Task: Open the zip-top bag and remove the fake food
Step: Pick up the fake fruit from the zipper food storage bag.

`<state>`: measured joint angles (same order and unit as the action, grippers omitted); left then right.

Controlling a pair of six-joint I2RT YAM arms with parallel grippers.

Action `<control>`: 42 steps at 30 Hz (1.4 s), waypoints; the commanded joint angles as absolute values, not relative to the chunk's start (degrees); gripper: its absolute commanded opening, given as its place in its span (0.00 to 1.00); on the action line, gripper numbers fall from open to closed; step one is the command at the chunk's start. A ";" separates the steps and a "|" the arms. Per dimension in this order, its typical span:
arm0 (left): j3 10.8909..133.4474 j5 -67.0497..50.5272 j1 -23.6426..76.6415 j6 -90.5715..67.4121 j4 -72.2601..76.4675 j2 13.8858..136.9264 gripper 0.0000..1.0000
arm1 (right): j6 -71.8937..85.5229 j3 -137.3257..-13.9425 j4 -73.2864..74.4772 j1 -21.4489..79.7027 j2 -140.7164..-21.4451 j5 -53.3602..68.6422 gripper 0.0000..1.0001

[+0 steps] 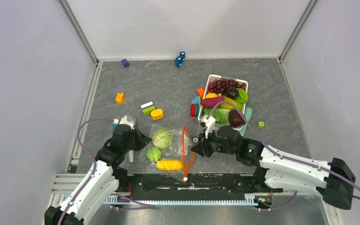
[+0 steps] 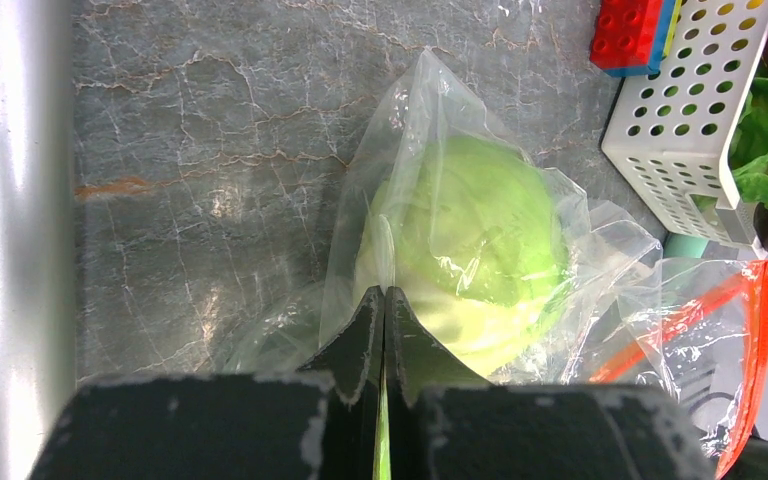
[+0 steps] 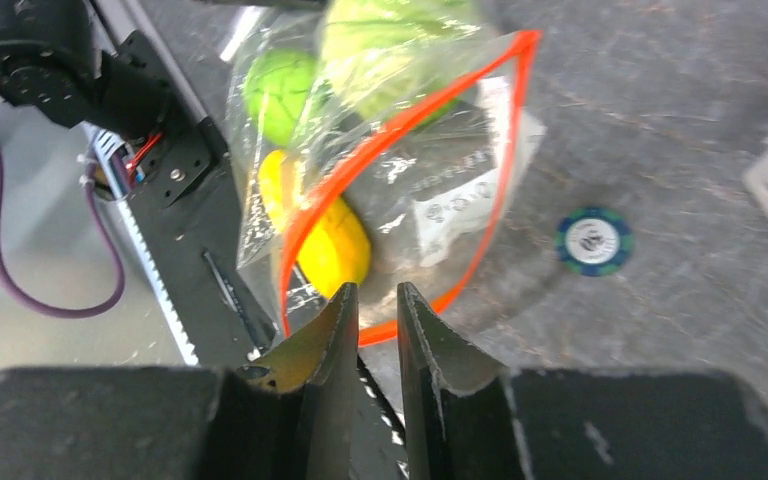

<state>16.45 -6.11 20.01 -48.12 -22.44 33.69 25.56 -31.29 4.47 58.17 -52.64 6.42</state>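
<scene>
Zip-top bag (image 1: 171,150) holds cabbage (image 1: 162,137), green fruit (image 1: 153,153), corn cob (image 1: 169,164).
Left gripper (image 2: 384,292) pinches its film; right gripper (image 3: 377,290) fingers slightly apart at its zipper (image 3: 505,150); filled white basket (image 1: 228,78) on grey table (image 1: 159,84).

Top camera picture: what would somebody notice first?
Probably the zip-top bag at the near middle, its bright orange zipper mouth gaping toward the right hand, with a pale green cabbage inside. The left hand pinches its other end. Farther back on the right, a white basket is heaped with dark red grapes and other colourful toys.
</scene>
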 commanded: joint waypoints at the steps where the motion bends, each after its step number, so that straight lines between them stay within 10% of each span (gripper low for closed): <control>1: 18.63 -5.98 20.15 -48.52 -21.98 34.21 0.02 | 30.03 -27.27 -6.91 62.15 -54.89 3.06 0.24; 16: 18.59 -6.51 20.12 -47.65 -20.69 35.54 0.02 | 19.60 -26.91 -23.49 68.77 -73.80 2.93 0.27; 32: 18.04 -7.82 20.11 -47.63 -18.54 37.91 0.02 | 15.32 -27.68 -29.15 72.48 -79.61 3.19 0.67; 42: 17.49 -8.09 20.16 -48.10 -18.02 37.90 0.02 | 12.04 -32.96 -26.64 74.17 -87.38 3.94 0.76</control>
